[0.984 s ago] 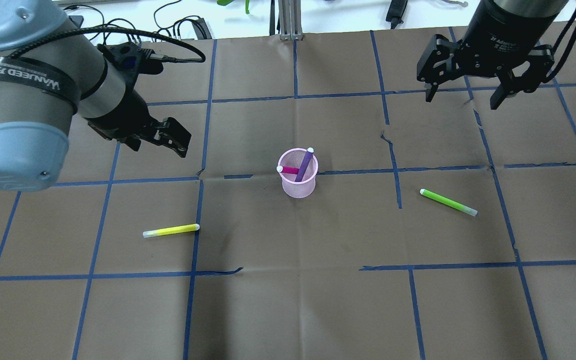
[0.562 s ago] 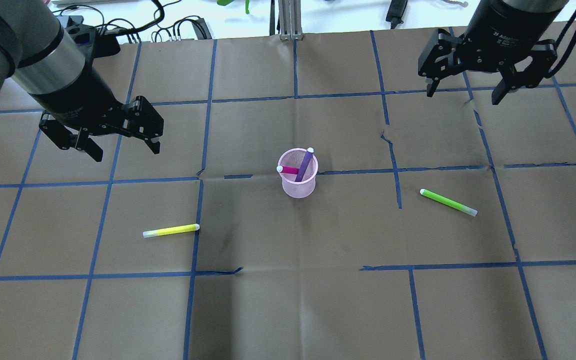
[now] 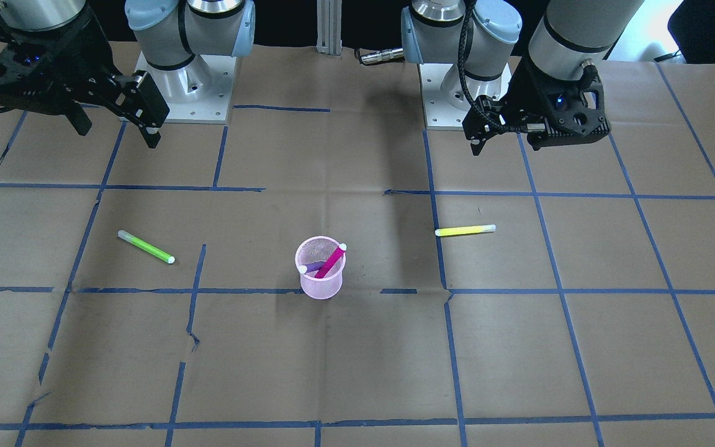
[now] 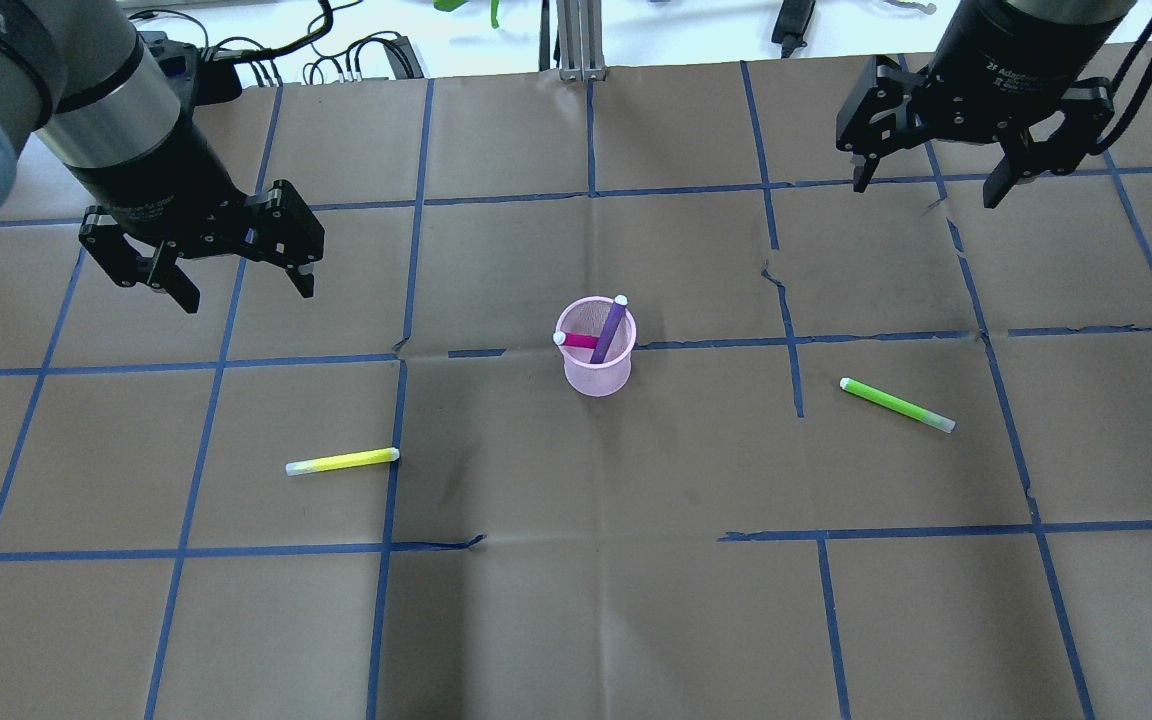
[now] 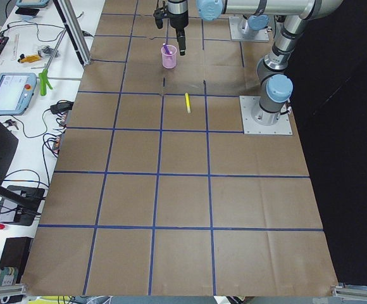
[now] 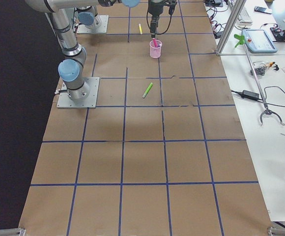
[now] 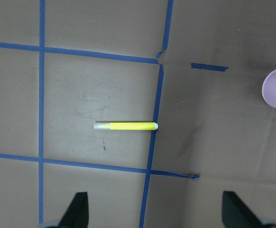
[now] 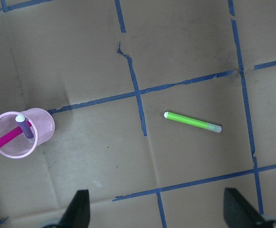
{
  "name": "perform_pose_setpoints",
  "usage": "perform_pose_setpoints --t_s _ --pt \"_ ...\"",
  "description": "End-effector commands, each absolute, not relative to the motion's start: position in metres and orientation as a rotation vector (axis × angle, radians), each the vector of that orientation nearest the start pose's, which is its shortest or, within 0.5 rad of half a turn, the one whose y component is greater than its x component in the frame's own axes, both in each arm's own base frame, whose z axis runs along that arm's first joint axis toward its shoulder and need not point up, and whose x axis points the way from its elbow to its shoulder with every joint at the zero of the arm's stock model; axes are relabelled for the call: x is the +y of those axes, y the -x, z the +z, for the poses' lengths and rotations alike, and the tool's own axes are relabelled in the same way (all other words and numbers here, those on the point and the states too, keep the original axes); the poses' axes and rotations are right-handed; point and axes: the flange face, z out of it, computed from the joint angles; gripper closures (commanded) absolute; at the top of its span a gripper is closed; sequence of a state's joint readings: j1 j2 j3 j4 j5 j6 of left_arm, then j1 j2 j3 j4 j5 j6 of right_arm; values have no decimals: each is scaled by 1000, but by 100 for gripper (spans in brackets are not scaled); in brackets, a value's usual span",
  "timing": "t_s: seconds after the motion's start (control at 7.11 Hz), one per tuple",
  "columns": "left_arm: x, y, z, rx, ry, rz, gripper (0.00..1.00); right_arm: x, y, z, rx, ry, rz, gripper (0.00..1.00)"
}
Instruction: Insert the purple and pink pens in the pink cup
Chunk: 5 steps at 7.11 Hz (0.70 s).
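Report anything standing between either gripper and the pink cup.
Nothing visible does. The left gripper and right gripper hang open, apart from the pink cup, which holds the purple pen and pink pen. The yellow pen and green pen lie off both paths.

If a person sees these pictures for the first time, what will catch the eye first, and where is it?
The pink cup stands out at the middle of the brown table, with the purple pen and the pink pen leaning inside it. A yellow pen lies flat on the robot's left and a green pen on its right. The left gripper and right gripper hover open and empty, away from the cup.
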<state>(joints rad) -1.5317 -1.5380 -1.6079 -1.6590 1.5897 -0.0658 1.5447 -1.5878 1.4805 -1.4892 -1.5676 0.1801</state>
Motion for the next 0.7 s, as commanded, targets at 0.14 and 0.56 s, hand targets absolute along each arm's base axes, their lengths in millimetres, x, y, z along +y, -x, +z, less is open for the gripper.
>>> perform_pose_setpoints --t_s 0.14,0.56 --pt "-477 113 475 3116 133 122 3 -488 -121 532 3121 -324 -38 0" --pt "-478 114 477 3121 138 110 3 -488 -121 532 3120 -324 -38 0"
